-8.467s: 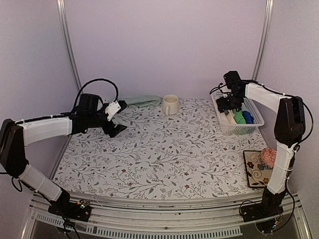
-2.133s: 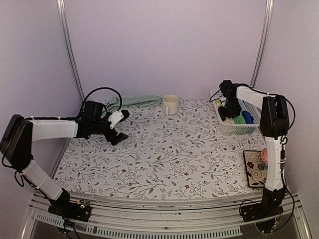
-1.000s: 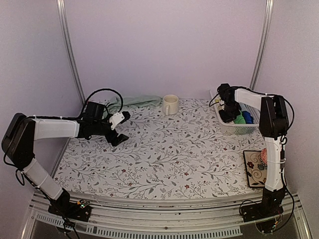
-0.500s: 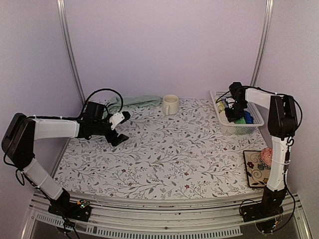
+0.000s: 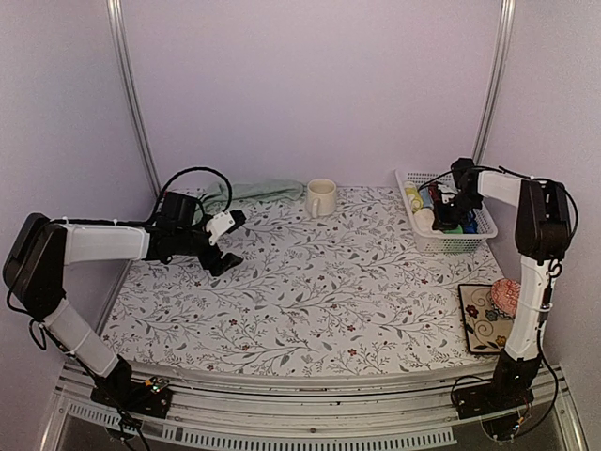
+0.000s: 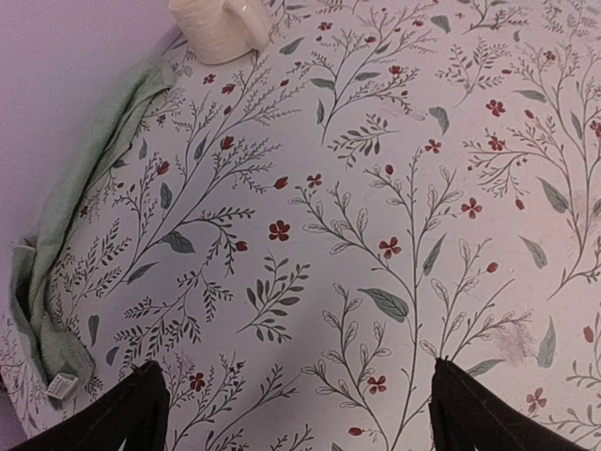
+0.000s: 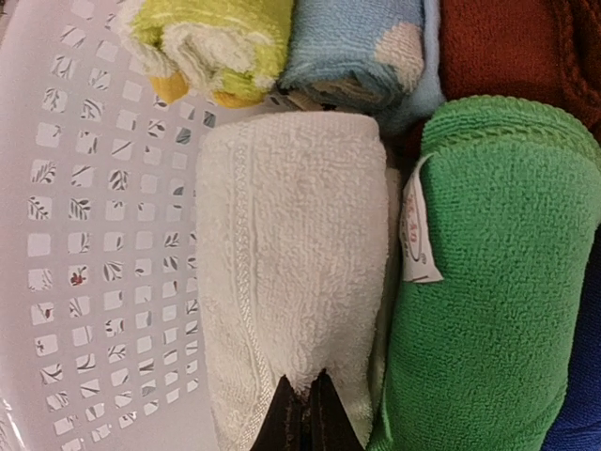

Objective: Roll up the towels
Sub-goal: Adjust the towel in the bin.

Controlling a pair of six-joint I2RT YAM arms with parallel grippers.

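The right gripper [image 7: 300, 413] is seen with its two dark fingers brought fully together, their tips set against the lower end of the cream towel [image 7: 291, 235]; whether any cloth is pinched between them cannot be determined. This towel is a thick roll of looped terry with a woven band along one side, lying in the white perforated plastic basket [image 7: 84, 235] at the far right of the table. It is flanked by a bright green roll [image 7: 488, 282] of finer pile bearing a white label [image 7: 418, 230], with a yellow roll [image 7: 211, 42], a pale blue one [image 7: 357, 42] and a rust-brown knit [image 7: 507, 56] beyond. The left gripper [image 6: 296, 376] is held with its fingers spread wide over the floral tablecloth [image 6: 376, 188], nothing between them. The sage-green towel [image 6: 66, 216] (unrolled, loosely bunched, tagged at one end) is noted along the back left edge against the wall, near the ribbed cream mug [image 6: 216, 23].
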